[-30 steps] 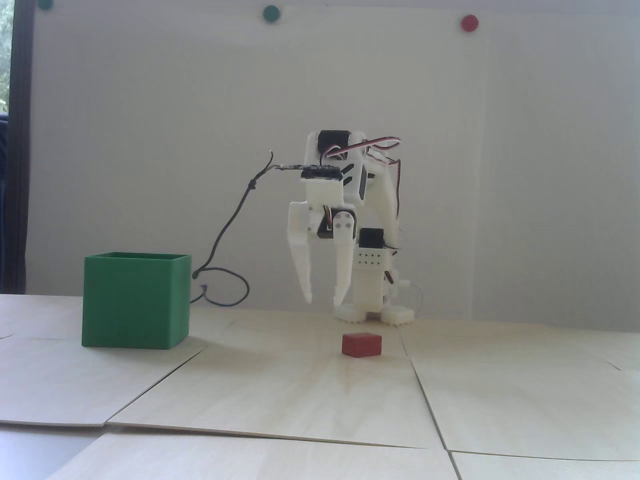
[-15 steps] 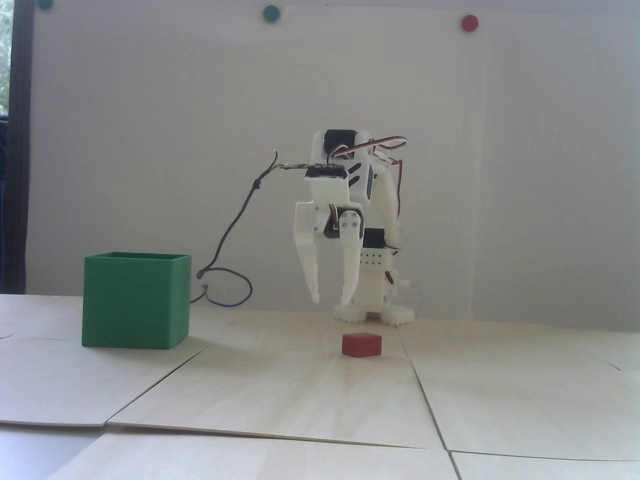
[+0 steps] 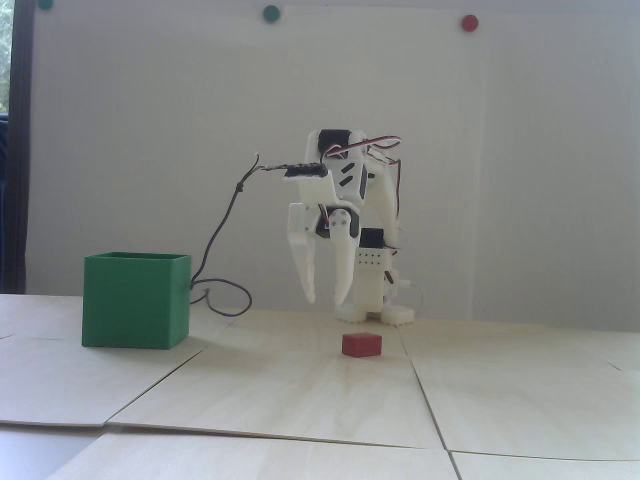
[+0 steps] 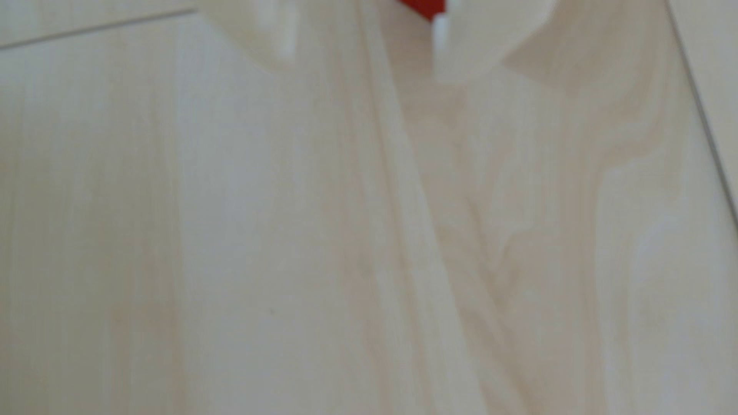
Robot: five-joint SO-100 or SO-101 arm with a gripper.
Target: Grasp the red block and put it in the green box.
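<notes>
Fixed view, near to far: pale wood table [image 3: 300, 400], then red block [image 3: 361, 345] flat on it, untouched. Behind and above, white gripper [image 3: 325, 301] hangs tips-down, 2 fingers apart w/ nothing between. Green box [image 3: 136, 300] sits well left. Wrist view: block [image 4: 424, 8] at top edge, blurry.

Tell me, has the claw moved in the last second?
Yes. Against the arm's fixed base, the gripper swung right and then back left, ending about where it was a second ago, above the red block, without touching it.
</notes>
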